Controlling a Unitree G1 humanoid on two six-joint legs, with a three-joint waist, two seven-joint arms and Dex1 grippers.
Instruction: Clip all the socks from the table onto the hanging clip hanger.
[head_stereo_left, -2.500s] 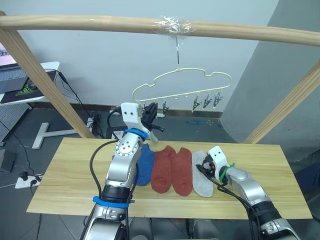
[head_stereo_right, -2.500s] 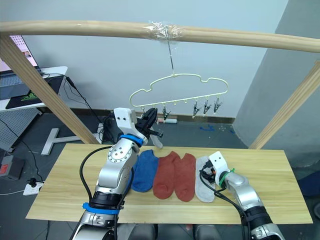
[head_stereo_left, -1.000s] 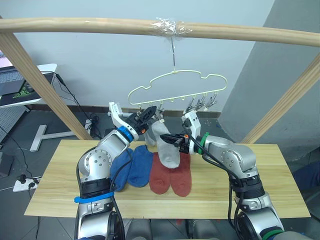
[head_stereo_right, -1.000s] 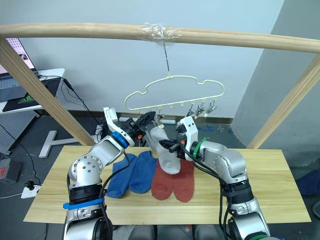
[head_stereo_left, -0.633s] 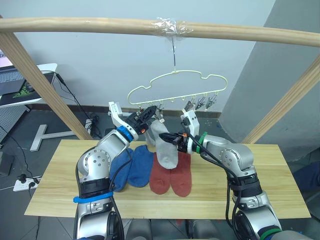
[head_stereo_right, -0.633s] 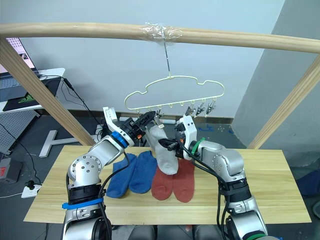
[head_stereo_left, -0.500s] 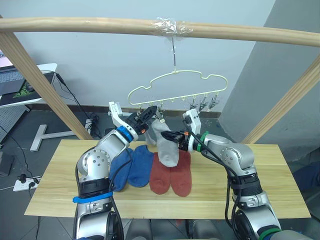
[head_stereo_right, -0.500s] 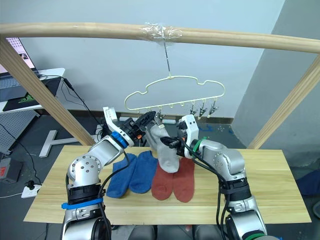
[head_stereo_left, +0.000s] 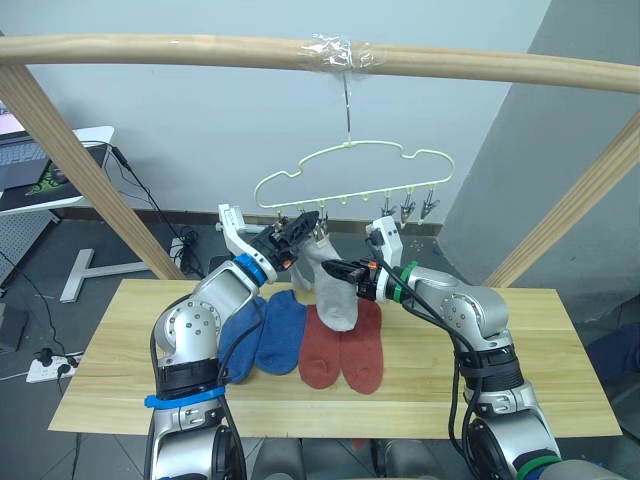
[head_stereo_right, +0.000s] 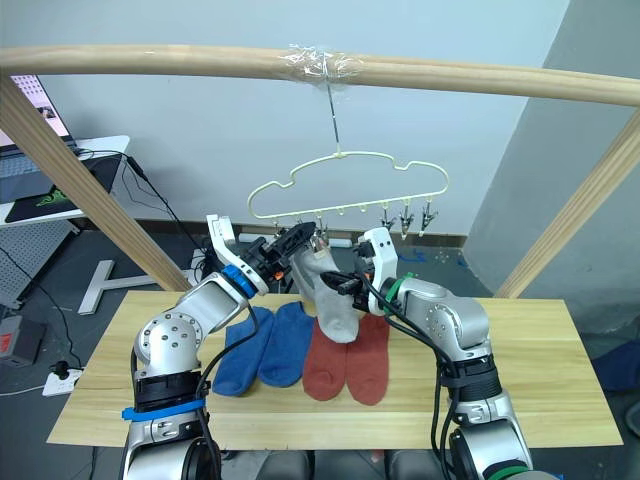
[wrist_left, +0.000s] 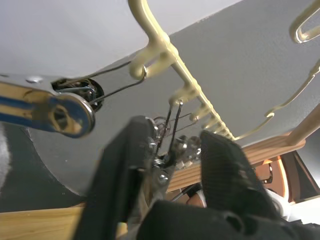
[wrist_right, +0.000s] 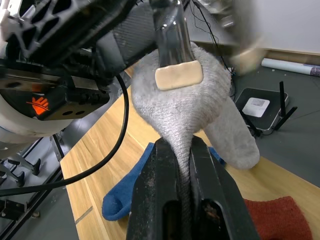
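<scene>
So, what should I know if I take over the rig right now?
Right gripper shut on a grey sock, held up under the clip hanger.
Left gripper at the clip on its top edge; bite unconfirmed.
Two blue socks and two rust-red socks lie on the table.
Left: finish the grey, then clip those four.

R clips (head_stereo_left: 417, 207) free | L blocked: hands (head_stereo_left: 292, 236), grey sock (head_stereo_left: 336, 290)
</scene>
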